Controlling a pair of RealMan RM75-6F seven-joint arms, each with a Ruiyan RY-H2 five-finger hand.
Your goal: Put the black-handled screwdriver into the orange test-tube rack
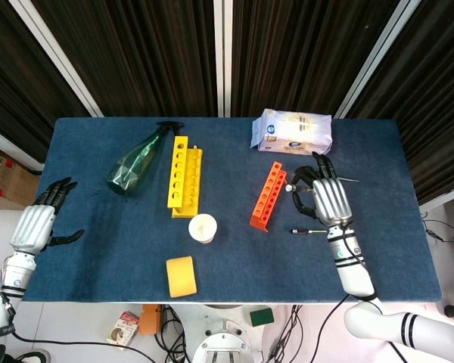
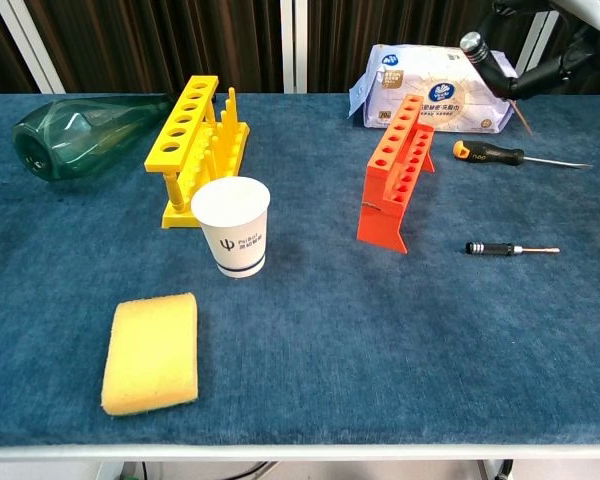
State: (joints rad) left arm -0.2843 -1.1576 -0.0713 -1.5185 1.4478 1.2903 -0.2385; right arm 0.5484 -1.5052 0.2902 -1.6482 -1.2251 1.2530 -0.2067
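Observation:
My right hand (image 1: pixel 327 198) is raised above the table just right of the orange test-tube rack (image 1: pixel 268 195) (image 2: pixel 398 170). It grips the black-handled screwdriver (image 2: pixel 487 66), whose silver cap points up and toward the rack while the thin shaft slants down to the right. In the chest view only the fingers (image 2: pixel 550 70) show at the top right edge. The rack stands on its legs with its row of holes facing up. My left hand (image 1: pixel 36 223) hangs open, fingers spread, over the table's left edge.
An orange-and-black screwdriver (image 2: pixel 490 153) and a small black precision screwdriver (image 2: pixel 508 248) lie right of the rack. A wipes pack (image 2: pixel 435 90) sits behind it. Further left are a yellow rack (image 2: pixel 195 135), paper cup (image 2: pixel 232 240), sponge (image 2: pixel 150 352) and green spray bottle (image 2: pixel 75 130).

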